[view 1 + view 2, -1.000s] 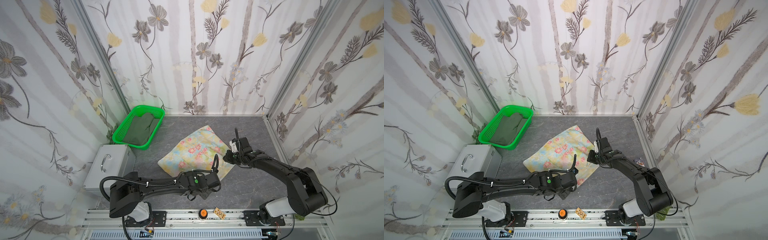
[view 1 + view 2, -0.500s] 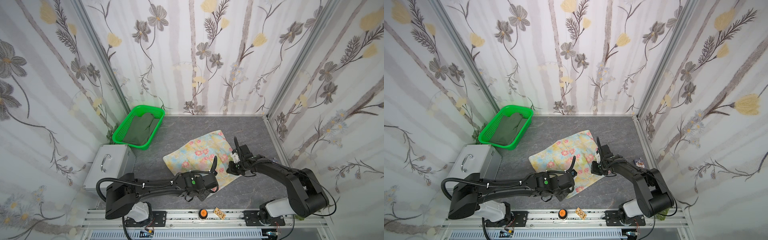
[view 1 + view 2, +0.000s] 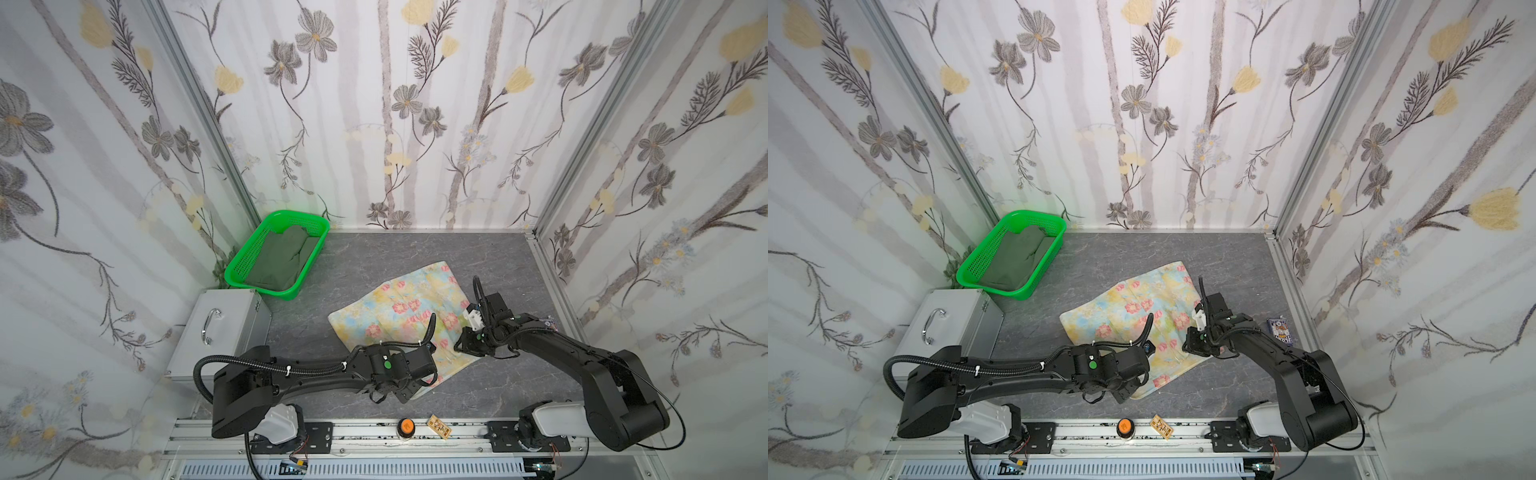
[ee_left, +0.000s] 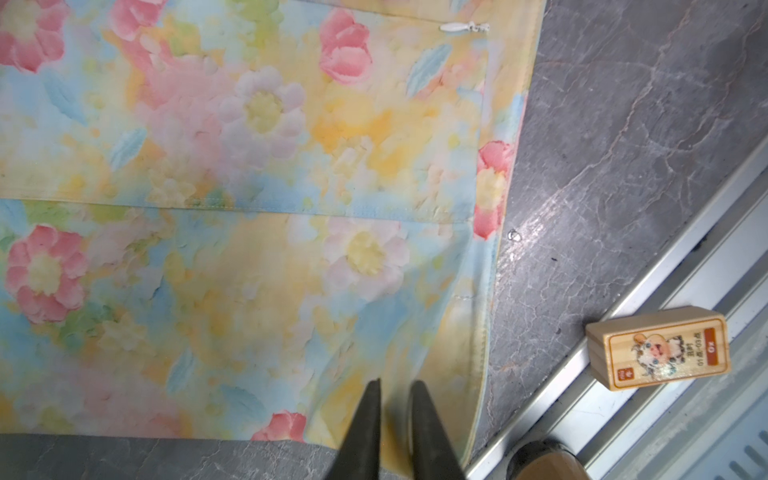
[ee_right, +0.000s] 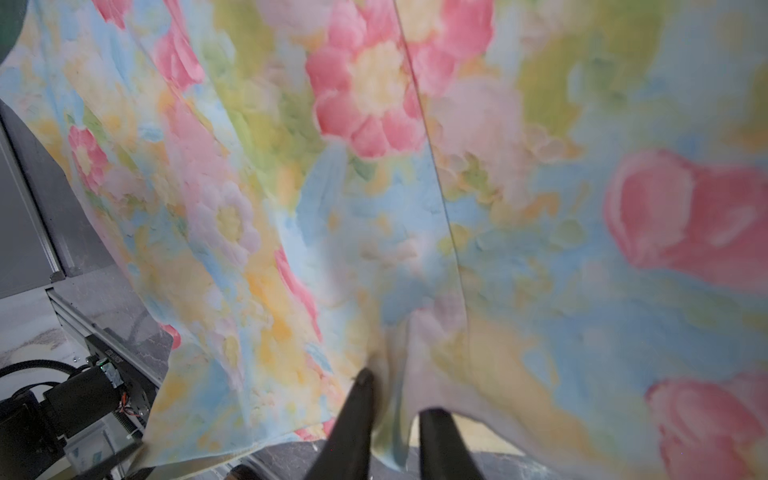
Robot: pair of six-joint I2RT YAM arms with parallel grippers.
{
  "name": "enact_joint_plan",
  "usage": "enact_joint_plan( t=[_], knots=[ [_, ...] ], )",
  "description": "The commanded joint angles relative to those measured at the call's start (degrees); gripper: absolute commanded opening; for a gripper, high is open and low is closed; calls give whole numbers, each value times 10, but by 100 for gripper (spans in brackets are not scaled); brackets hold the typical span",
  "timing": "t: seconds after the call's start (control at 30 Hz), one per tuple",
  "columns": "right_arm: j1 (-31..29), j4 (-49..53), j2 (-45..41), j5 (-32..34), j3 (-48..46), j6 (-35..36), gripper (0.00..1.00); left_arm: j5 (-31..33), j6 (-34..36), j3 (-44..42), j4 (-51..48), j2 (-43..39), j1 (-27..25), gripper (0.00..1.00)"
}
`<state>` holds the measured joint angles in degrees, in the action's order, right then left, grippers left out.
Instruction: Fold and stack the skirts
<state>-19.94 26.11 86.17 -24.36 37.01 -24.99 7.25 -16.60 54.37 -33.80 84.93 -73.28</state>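
Note:
The floral skirt [image 3: 399, 307] [image 3: 1133, 307] lies spread flat mid-table, pastel yellow-blue with pink flowers. The dark olive skirt [image 3: 282, 257] [image 3: 1017, 257] sits bundled in the green basket [image 3: 249, 245]. My left gripper [image 3: 411, 390] [image 4: 395, 384] rests low over the floral skirt's front corner, jaws a little apart with cloth [image 4: 249, 208] beneath them. My right gripper [image 3: 461, 345] [image 5: 399, 392] is at the skirt's right front edge. Its jaws are apart, with a loose fold of cloth [image 5: 395, 249] hanging between them and draped over one fingertip.
A silver metal case [image 3: 224, 328] stands at the left front beside the basket. On the front rail sit an orange button [image 3: 406, 426] and a small wooden block [image 3: 439, 427] [image 4: 660, 349]. A small printed card [image 3: 1279, 328] lies by the right wall.
My right arm drew the floral skirt toward the front right and it now lies flatter. Both grippers, shut on its edge before, now have their jaws apart.

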Motion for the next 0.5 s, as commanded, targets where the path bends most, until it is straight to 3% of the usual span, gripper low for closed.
enact_joint_plan(
  t=[0.0,0.23,0.33,0.47],
  knots=[
    [14,7,-24,-15,2,8,41,12,-6,4,3,-21,18,68],
    [54,29,-44,-18,51,19,46,11,-4,14,8,-64,133,72],
    [72,4,-22,-28,57,17,43,-13,-7,44,18,-15,193,72],
    [88,-42,29,-56,81,8,40,-14,-18,67,50,79,235,69]
  ],
)
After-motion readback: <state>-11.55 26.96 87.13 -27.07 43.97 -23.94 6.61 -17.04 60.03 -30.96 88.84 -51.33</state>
